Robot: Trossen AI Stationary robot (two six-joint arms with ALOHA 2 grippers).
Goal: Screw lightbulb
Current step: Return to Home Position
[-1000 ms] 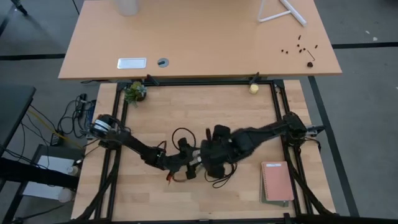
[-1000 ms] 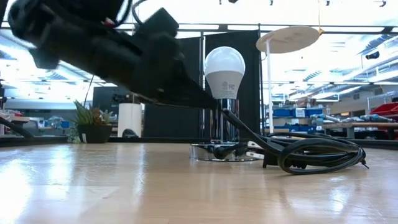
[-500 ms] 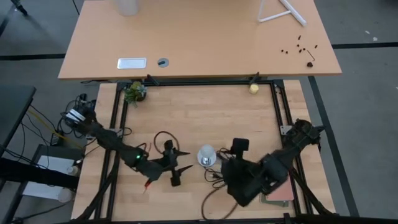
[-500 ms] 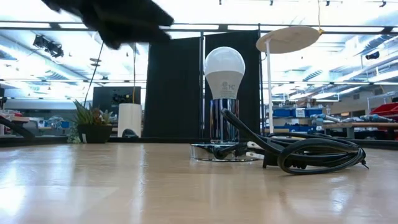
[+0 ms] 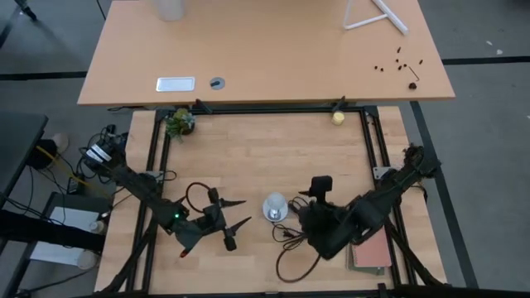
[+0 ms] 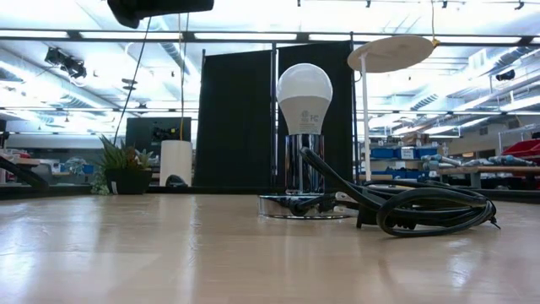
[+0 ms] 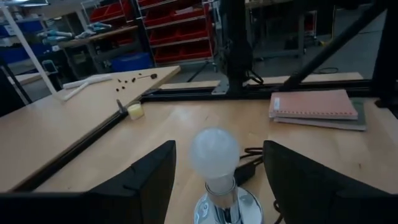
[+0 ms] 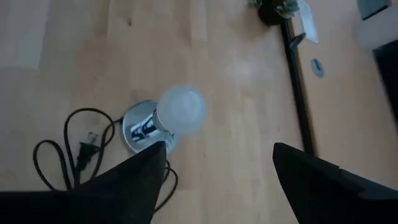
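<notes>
The white lightbulb (image 5: 274, 206) (image 6: 305, 95) stands upright, its base down in the chrome socket stem (image 6: 304, 165), which rises from a round silvery disc (image 6: 304, 205) on the table. My left gripper (image 5: 243, 212) hovers open on the bulb's left, its fingers apart and clear of the bulb (image 7: 214, 152). My right gripper (image 5: 296, 218) hangs open on the bulb's right, slanting down, and is also clear of the bulb (image 8: 180, 111). Neither gripper holds anything.
The socket's black cord (image 6: 422, 207) (image 8: 68, 149) lies coiled beside the disc, on the right arm's side. A pink notebook (image 5: 370, 251) lies at the near right, partly under the right arm. A small plant (image 5: 179, 122) and a yellowish ball (image 5: 338, 117) sit by the far rail.
Both grippers have drawn back from the bulb, which they covered from above a second ago. My left gripper has gone up and toward the table's left edge; my right gripper has gone toward the right edge and has turned. The bulb has stayed upright in the socket.
</notes>
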